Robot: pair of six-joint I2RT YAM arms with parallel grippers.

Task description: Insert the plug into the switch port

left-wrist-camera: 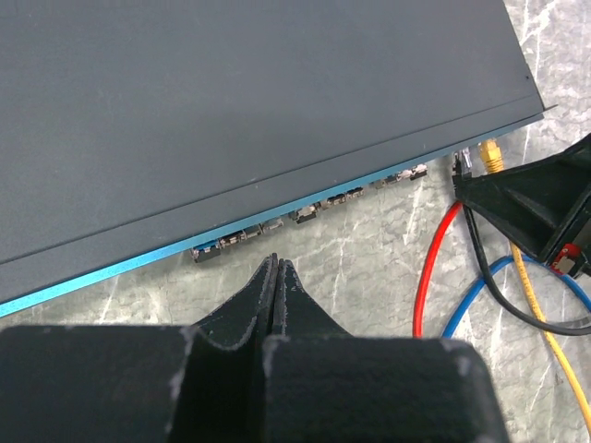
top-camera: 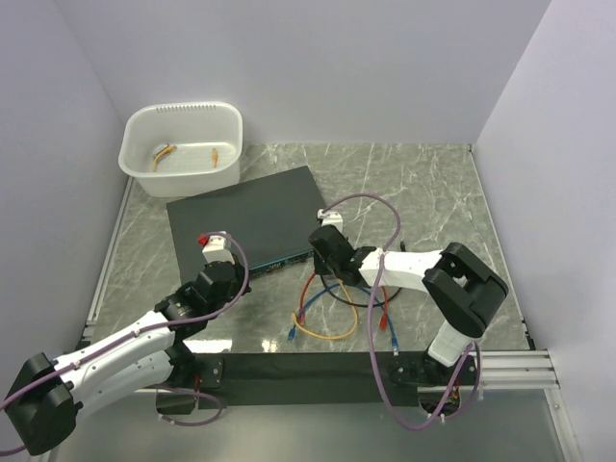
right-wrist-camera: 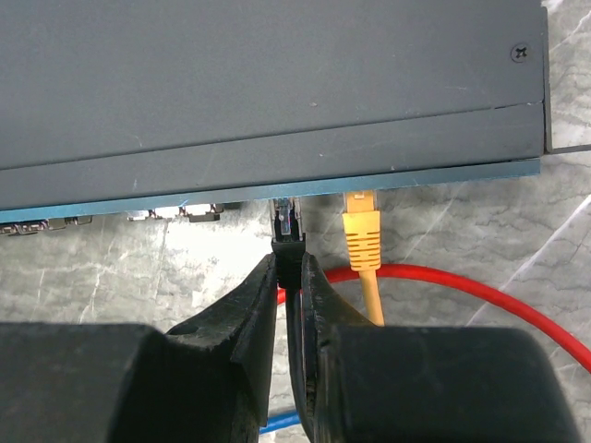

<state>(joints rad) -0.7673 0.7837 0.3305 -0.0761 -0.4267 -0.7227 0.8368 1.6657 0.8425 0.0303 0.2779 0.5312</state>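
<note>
The right jaws pinch a black plug (right-wrist-camera: 287, 242), its clear tip meeting a port (right-wrist-camera: 286, 201) in the black box's (right-wrist-camera: 277, 92) teal front, just beside a yellow plug (right-wrist-camera: 362, 233). The left jaws are closed, empty, near that front.

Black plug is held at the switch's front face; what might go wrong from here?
The right gripper pinches the black plug by its rear end; it may tilt and jam instead of seating. The yellow plug sits close beside, so the gripper might nudge it. The left gripper, shut, seems clear of the switch, which may slide when pushed.
</note>
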